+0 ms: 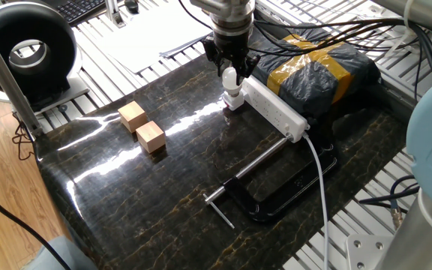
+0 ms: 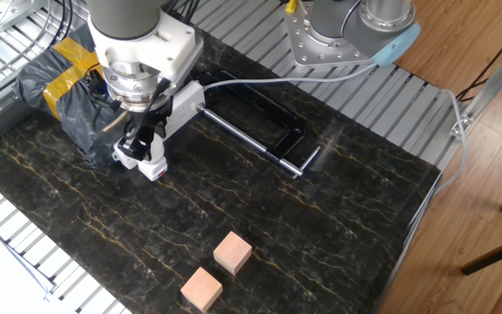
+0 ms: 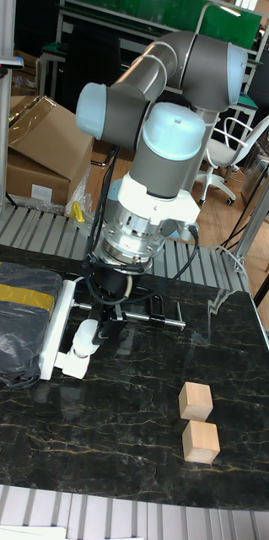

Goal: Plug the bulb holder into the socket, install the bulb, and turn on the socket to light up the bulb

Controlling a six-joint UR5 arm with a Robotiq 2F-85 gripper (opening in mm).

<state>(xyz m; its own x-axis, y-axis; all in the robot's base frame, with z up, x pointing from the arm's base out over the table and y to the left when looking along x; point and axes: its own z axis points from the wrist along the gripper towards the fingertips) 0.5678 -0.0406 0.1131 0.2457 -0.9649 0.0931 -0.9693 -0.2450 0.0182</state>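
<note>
Gripper (image 1: 232,73) sits straight above the end of the socket (image 1: 274,107), jaws clenched on the bulb (image 1: 231,77) and holding it upright so it seats in the bulb holder (image 1: 233,100). Holder is already plugged into the strip's end outlet. Black clamp (image 1: 272,187) lies beside the strip on the worktop (image 1: 148,195).
</note>
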